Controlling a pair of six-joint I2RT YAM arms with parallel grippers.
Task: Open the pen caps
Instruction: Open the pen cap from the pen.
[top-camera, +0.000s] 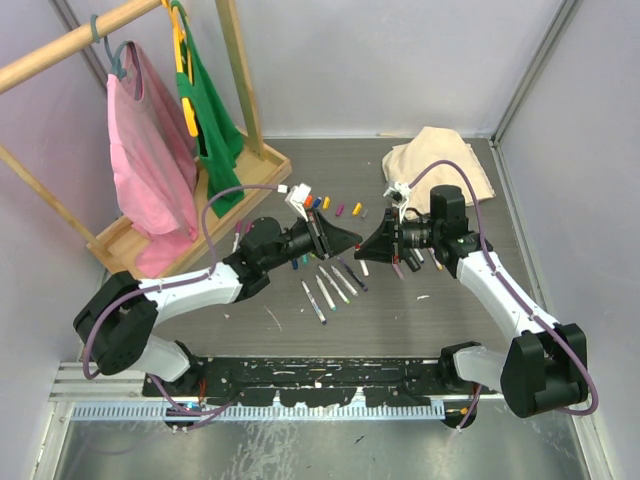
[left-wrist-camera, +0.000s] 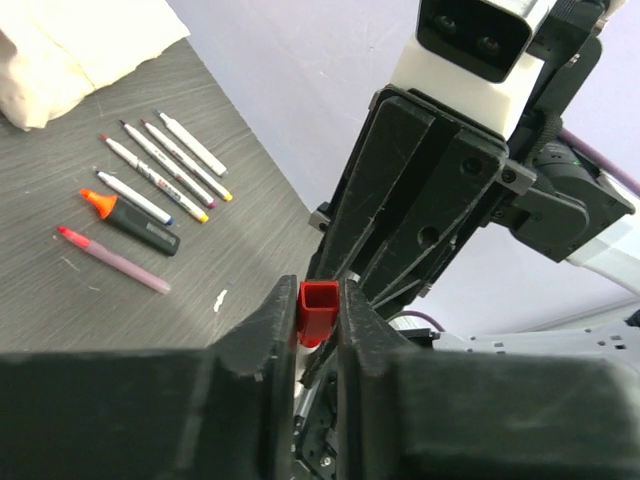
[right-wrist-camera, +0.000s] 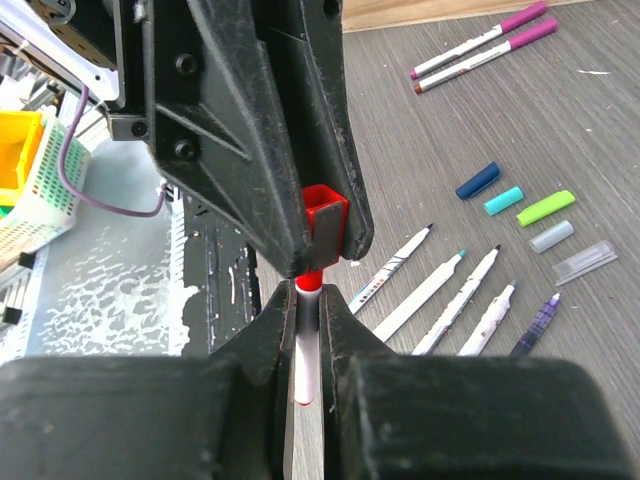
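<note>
A: Fingers first: our left gripper (left-wrist-camera: 318, 298) pinches the red cap (left-wrist-camera: 318, 315); our right gripper (right-wrist-camera: 308, 300) is clamped tight on its white barrel (right-wrist-camera: 308, 365), aloft over the table (top-camera: 450, 310).
B: Uncapping in hand, we judge; next, a straight pull apart along the barrel.

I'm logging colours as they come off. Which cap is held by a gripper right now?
The red cap, pinched in the left gripper in mid-air; some other caps lie loose on the table.
</note>
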